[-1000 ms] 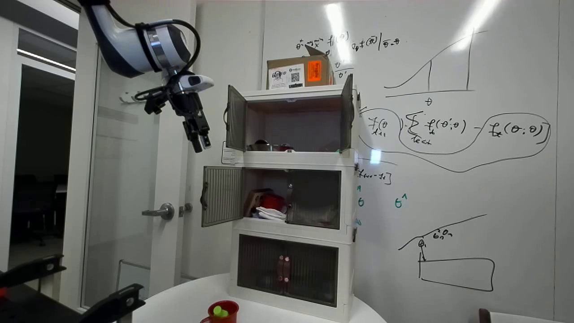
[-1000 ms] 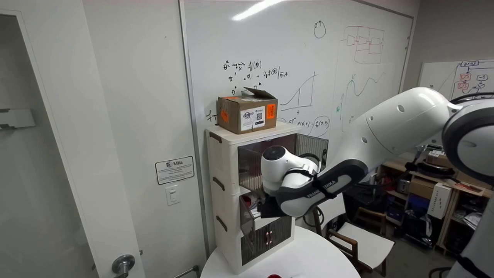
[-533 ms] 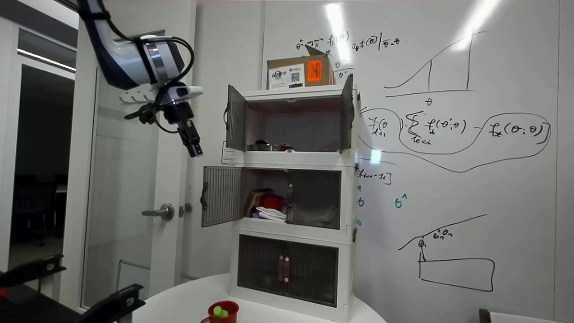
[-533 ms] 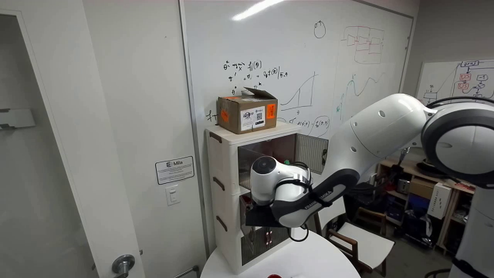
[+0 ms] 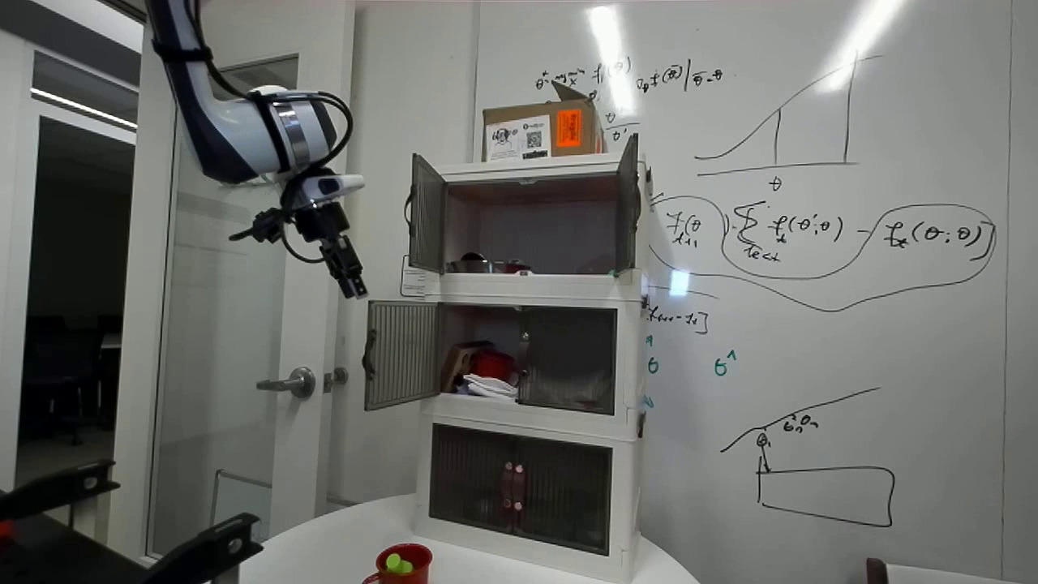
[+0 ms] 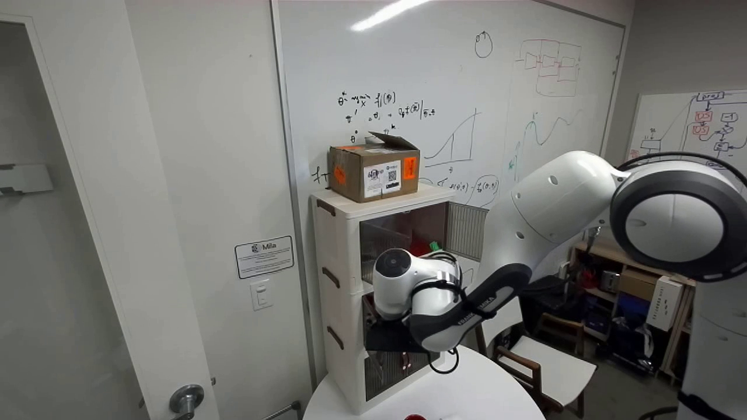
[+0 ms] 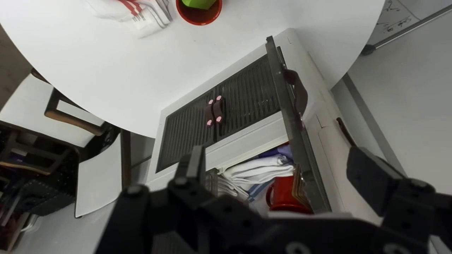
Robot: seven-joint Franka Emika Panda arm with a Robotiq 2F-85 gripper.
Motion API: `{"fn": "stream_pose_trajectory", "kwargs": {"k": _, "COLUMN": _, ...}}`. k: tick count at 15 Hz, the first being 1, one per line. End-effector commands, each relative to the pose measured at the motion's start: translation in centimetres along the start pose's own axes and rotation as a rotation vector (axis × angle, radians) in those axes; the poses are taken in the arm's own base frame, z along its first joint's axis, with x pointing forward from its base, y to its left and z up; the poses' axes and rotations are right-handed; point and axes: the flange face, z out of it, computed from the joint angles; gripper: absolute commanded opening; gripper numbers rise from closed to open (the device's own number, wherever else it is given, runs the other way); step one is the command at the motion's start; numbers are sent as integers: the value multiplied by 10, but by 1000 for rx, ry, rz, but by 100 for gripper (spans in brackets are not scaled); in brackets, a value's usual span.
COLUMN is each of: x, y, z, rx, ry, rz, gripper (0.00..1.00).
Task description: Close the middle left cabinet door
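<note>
Spread wide and empty, the black two-fingered pincer (image 5: 354, 289) could straddle the squarish, grey, ribbed see-through middle left door (image 5: 405, 354) if lowered straight, jamming it

Glossy white rounded arm (image 6: 528, 224): dark lettered panel (image 6: 449, 322)
Black cable (image 5: 349, 123): thin, looped
Black end effector (image 7: 277, 160): angular, round-headed screws (image 7: 297, 248)

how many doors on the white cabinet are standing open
3: the top left door, the top right door and the middle left door. No open one looks hidden.
</note>
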Motion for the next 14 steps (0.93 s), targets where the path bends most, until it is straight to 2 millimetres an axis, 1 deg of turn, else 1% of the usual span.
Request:
{"fn": "stream_pose_trajectory", "kwargs": {"k": 1, "x": 4, "y": -15, "z": 12, "rx": 39, "ry": 48, "rz": -44, "gripper": 100}}
{"fn": "stream_pose_trajectory", "kwargs": {"k": 5, "x": 6, "y": -16, "z": 32, "rx": 15, "ry": 108, "rz": -111, "gripper": 100}}
{"fn": "stream_pose_trajectory", "kwargs": {"k": 9, "x": 17, "y": -7, "z": 52, "rx": -13, "ry": 235, "rz": -162, "gripper": 100}}
{"fn": "stream_pose_trajectory", "kwargs": {"k": 11, "x": 26, "y": 4, "z": 62, "rx": -29, "ry": 336, "rz": -197, "gripper": 100}}
{"fn": "stream_pose_trajectory", "kwargs": {"k": 12, "x": 35, "y": 13, "z": 70, "rx": -53, "ry": 389, "rz": -226, "gripper": 100}}
{"fn": "stream_pose_trajectory", "kwargs": {"k": 14, "x": 52, "y": 39, "z": 90, "rx": -110, "ry": 484, "rz": -284, "gripper": 100}}
